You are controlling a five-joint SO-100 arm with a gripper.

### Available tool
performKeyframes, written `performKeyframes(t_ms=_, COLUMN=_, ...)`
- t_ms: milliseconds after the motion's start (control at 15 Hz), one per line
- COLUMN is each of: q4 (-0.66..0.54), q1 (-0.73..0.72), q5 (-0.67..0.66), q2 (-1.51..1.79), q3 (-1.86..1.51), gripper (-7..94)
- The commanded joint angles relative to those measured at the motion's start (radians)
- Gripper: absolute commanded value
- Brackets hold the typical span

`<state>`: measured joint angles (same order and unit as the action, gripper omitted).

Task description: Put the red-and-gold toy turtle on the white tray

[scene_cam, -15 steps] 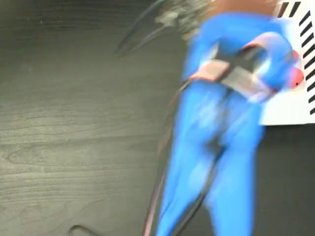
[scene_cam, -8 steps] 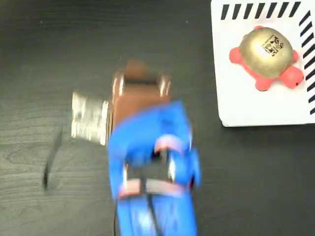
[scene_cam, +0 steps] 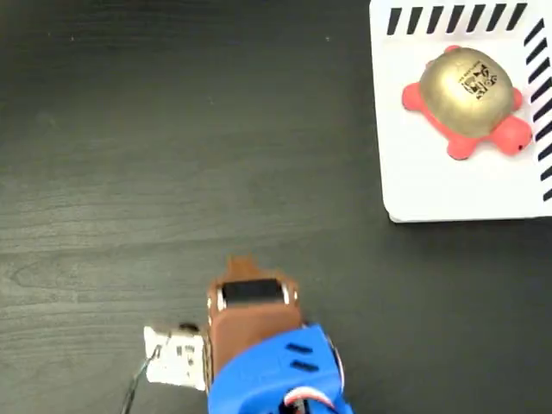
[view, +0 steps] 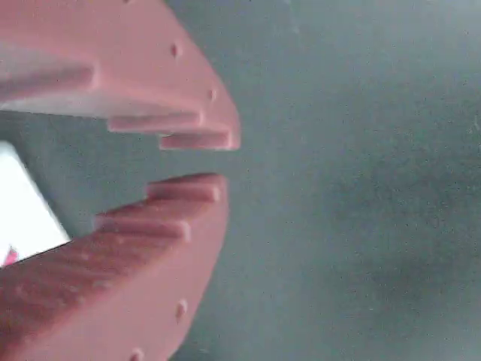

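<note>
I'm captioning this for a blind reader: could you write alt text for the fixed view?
A red-and-gold toy turtle sits on a white tray with black edge stripes, at the top right of a dark wooden table. The blue and brown robot arm is at the bottom edge, well away from the tray.

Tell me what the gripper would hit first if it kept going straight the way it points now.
Probably only the dark table. In the wrist view the gripper, slightly parted and empty, faces bare tabletop. The white tray with the turtle lies off to the side, though depth is unclear.
</note>
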<state>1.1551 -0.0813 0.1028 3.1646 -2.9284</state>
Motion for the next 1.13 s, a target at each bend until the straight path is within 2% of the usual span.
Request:
performKeyframes(t_ms=0, q4=0.075, q1=-0.015, q5=-0.011, q2=0.046, q3=0.009, gripper=0)
performKeyframes(t_ms=1067, q4=0.101, q1=-0.02, q5=-0.012, q2=0.087, q3=0.008, gripper=0)
